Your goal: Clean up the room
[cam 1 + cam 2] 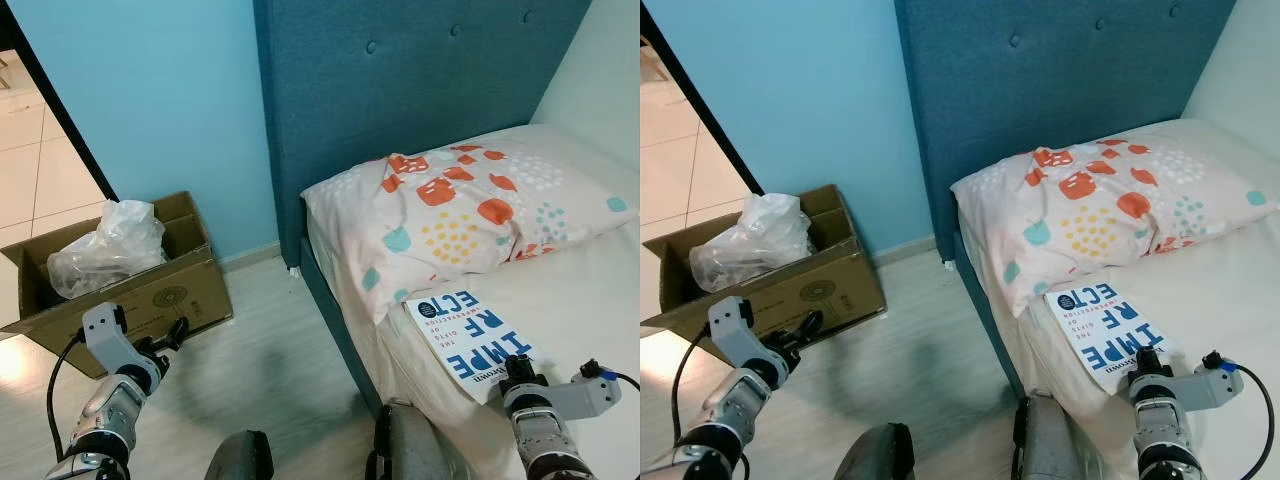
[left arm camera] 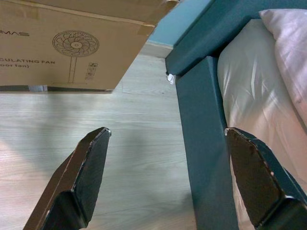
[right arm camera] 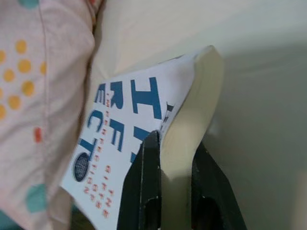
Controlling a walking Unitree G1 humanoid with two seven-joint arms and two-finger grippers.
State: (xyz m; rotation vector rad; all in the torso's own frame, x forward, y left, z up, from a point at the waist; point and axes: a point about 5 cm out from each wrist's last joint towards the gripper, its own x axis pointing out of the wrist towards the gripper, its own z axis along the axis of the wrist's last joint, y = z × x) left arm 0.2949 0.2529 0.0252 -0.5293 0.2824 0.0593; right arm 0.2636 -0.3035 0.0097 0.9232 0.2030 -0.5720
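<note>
A white book [image 1: 470,340] with blue lettering lies on the bed near the mattress edge, just below the patterned pillow [image 1: 460,205]. My right gripper [image 1: 518,372] is shut on the book's near corner; in the right wrist view its black fingers [image 3: 149,191] pinch the cover and page block [image 3: 187,143]. My left gripper [image 1: 172,338] hangs open low over the floor in front of the cardboard box [image 1: 150,295], with nothing between its fingers [image 2: 81,177].
The open cardboard box holds a crumpled clear plastic bag [image 1: 108,245] and stands against the blue wall. The blue bed frame [image 2: 204,143] and tall headboard [image 1: 400,80] are to the right. Pale wood floor [image 1: 270,360] lies between box and bed.
</note>
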